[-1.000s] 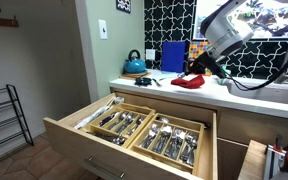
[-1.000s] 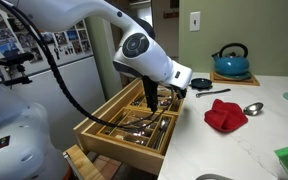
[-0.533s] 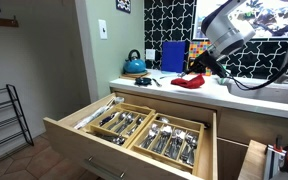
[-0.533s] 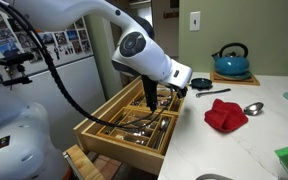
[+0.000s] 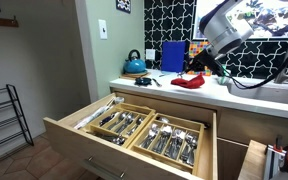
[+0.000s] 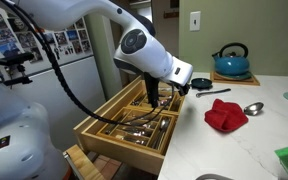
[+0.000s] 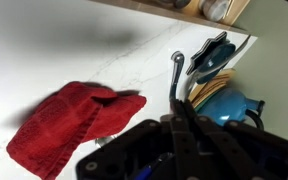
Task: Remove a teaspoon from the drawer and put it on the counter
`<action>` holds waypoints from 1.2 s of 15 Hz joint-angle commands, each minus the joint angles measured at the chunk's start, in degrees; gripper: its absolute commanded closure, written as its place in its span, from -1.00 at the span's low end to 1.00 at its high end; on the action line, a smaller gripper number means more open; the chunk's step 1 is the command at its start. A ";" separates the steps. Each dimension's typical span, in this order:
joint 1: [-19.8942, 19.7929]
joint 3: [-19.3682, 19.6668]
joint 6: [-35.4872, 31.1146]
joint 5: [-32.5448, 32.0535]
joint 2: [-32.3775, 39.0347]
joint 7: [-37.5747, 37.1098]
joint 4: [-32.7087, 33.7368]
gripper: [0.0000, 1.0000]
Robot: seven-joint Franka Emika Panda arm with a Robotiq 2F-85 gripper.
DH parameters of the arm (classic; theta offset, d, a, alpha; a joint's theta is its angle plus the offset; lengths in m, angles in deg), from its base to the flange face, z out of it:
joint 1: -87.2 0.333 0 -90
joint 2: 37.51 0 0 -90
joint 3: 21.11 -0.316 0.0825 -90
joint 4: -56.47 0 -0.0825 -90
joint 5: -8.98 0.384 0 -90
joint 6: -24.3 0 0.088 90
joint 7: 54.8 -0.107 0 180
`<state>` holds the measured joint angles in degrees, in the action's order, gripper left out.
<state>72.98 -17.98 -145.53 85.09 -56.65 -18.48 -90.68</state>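
Though my wrist view crops the gripper (image 7: 176, 128) to a dark blur, I can see its jaws clenched on the teaspoon (image 7: 175, 75). The spoon juts out over the white counter (image 7: 64, 50), between the red cloth (image 7: 69, 125) and the teal kettle (image 7: 229, 100). In an exterior view the drawer (image 6: 114, 140) stands open beneath the gripper, but there the spoon is too thin for me to make out.

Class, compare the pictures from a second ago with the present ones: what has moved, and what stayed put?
The gripper rose slightly over the open wooden cutlery drawer, edging toward the white counter; a thin metal teaspoon appears clamped in it. Nothing was let go. The crumpled red cloth, blue kettle and drawer stayed put.
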 commanded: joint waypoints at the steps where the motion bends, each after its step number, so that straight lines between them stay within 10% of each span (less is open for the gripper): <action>1: 0.01 -0.14 -2.45 2.44 2.70 -3.44 2.80 0.98; 18: 0.99 -1.01 -13.55 13.95 16.93 -15.96 14.12 0.98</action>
<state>73.21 -18.46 -156.81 94.25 -42.17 -34.41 -79.70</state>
